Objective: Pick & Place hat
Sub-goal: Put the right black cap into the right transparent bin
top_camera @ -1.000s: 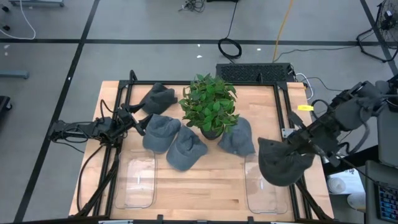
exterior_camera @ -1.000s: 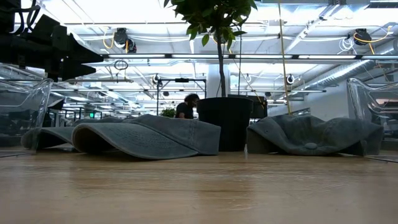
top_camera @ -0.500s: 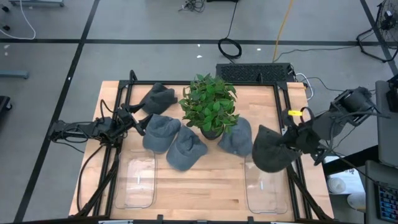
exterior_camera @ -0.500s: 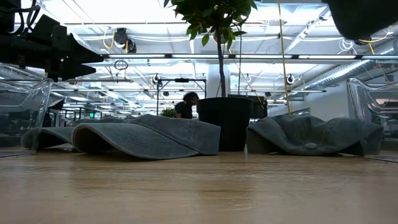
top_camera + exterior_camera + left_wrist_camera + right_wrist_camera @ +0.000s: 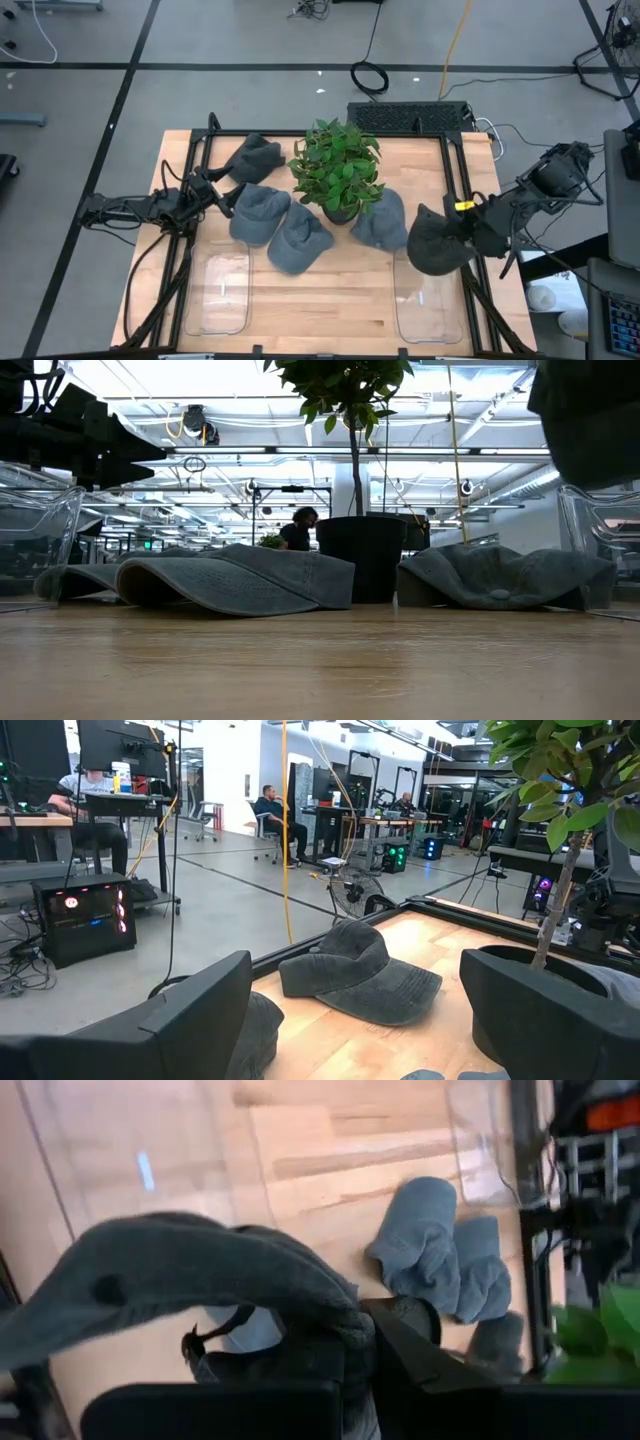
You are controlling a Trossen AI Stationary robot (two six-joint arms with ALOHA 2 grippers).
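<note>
Table point(image 5: 330, 300): light wood, with a clear bin point(image 5: 428, 300) at about 5 o'clock and a second clear bin point(image 5: 218, 292) at about 7 o'clock.
Plant point(image 5: 335, 168): potted, near the centre toward 12 o'clock; its leaves hang over the nearest hats, so a low pass across the middle could brush them.
Hats on the table point(image 5: 300, 238): four lie loose around the pot, from 10 o'clock round to 3 o'clock, some touching each other; a grab at one could drag its neighbour.
Carried hat point(image 5: 438, 242): dark grey, hanging above the far end of the right-hand bin, at about 4 o'clock; it droops and folds, so I judge the brim could catch on the bin wall and leave the hat draped over the edge.
Right gripper point(image 5: 478, 226): fingers pressed together on a fold of the carried hat; the hold looks thin, so cloth could slip out early.
Left gripper point(image 5: 216, 193): fingers apart, empty, waiting at 9 o'clock just beside a hat.
</note>
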